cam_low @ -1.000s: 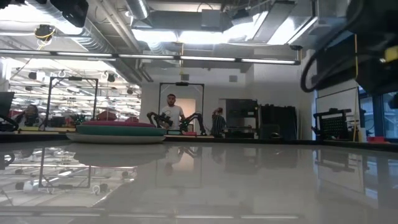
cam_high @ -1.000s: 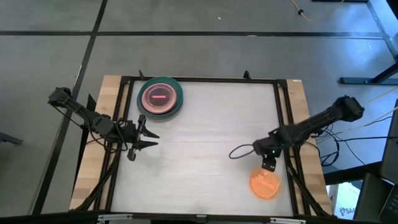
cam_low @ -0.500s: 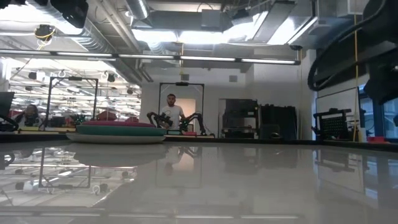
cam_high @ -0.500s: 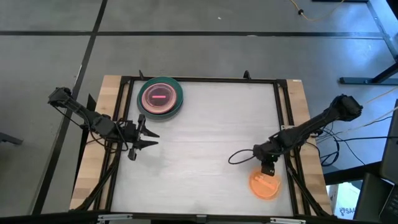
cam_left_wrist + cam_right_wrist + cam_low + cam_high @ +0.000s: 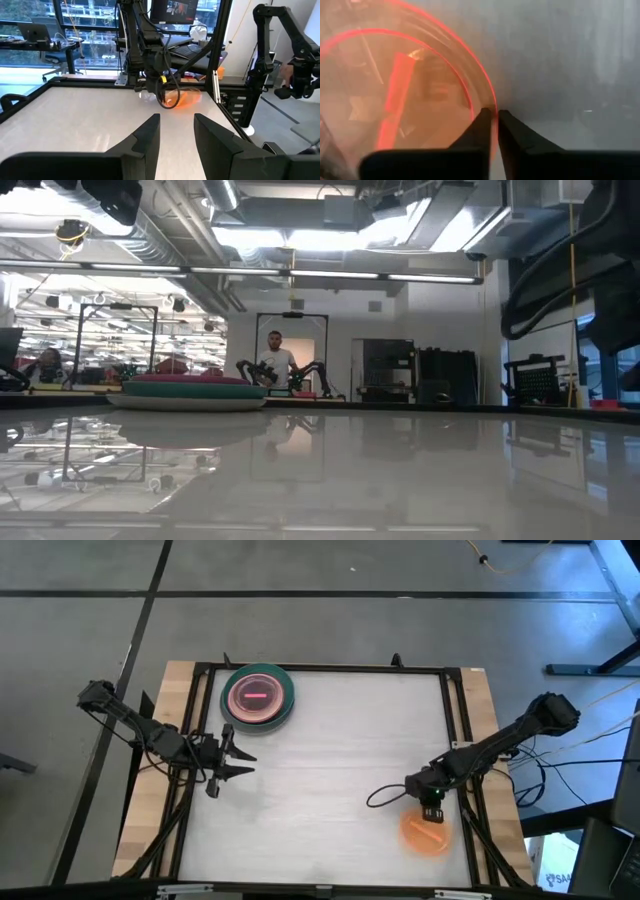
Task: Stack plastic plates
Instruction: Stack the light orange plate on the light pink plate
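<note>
A small orange plate lies flat near the table's near right corner; it also shows in the left wrist view. My right gripper stands over its far rim, shut on it. A stack of plates, teal below and pink on top, rests on the table at the far left; the low view shows the stack from the side. My left gripper waits open at the table's left edge, nothing between its fingers. My right gripper pinches the orange plate's raised rim on the plate's far side. One finger is inside the rim and the other outside it. The fingers come from above, pointing down. The plate lies on the table.
A black cable loop sticks out from my right gripper's wrist, above the table. A dark frame borders the white tabletop. The wide middle of the table lies between the stack and the orange plate.
My right gripper has come down and a little toward the near edge, onto the orange plate's far rim. The plate has stayed where it was.
</note>
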Tool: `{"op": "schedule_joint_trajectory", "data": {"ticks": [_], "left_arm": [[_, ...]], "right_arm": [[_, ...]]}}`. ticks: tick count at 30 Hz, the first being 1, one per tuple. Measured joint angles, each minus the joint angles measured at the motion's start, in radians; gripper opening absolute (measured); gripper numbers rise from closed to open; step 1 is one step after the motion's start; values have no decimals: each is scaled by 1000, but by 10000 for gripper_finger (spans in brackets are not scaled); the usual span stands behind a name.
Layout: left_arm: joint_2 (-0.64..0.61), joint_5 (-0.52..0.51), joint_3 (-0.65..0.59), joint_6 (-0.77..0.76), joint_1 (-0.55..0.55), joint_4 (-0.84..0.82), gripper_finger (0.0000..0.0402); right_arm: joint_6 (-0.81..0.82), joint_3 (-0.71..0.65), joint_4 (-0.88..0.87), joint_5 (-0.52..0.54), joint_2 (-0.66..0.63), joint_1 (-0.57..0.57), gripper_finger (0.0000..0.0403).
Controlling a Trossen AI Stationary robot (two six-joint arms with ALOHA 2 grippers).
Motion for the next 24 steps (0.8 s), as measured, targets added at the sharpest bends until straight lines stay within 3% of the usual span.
{"op": "schedule_joint_trajectory", "data": {"ticks": [4,10,15,24], "left_arm": [[0,-1,0,0,0,0,112],[0,-4,0,0,0,0,112],[0,-4,0,0,0,0,112],[0,-4,0,0,0,0,112]], "right_arm": [[-48,18,20,36,2,2,12],[-106,97,63,212,2,-13,2],[-100,148,127,314,2,-130,3],[-103,158,389,340,2,-335,1]]}}
